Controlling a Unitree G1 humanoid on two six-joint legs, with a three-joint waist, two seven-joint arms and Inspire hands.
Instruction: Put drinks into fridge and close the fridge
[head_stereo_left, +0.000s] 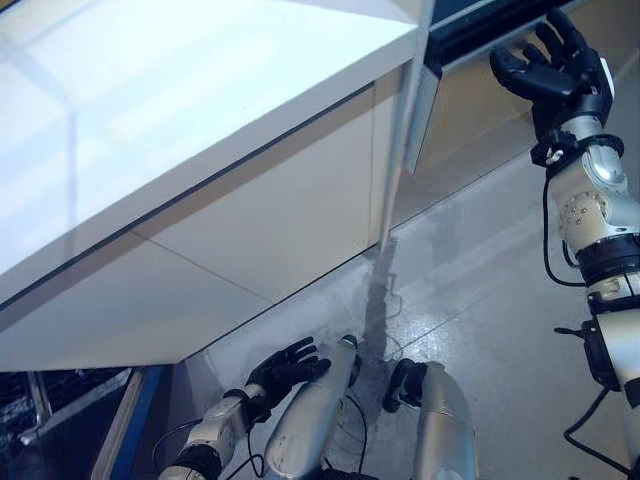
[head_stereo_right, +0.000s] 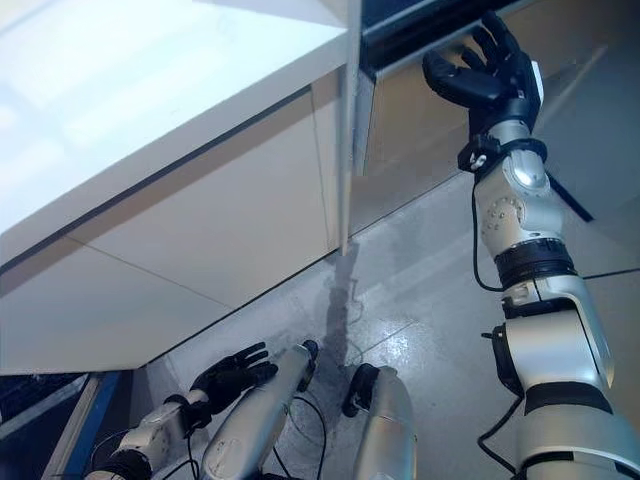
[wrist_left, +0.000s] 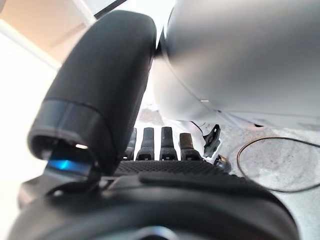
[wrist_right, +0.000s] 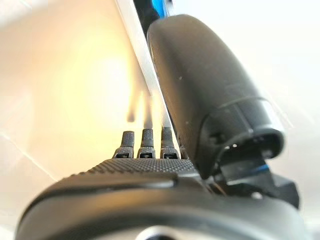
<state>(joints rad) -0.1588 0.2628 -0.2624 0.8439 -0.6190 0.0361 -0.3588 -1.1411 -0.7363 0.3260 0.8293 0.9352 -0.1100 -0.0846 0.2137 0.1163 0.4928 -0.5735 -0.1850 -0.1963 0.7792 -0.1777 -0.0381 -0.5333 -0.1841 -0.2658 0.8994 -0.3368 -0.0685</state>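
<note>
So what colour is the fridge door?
Brownish-silver fridge door, shown best in the left eye view.

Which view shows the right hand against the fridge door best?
The right eye view: the right hand, fingers spread, is whole at the fridge door edge. The left eye view crowds it into the corner; its wrist view shows only fingertips.

Likely a kitchen or a showroom mock-up: a long white counter (head_stereo_left: 180, 90) with plain cream cabinet fronts (head_stereo_left: 270, 230) stands on a glossy grey floor (head_stereo_left: 480, 300)
</note>
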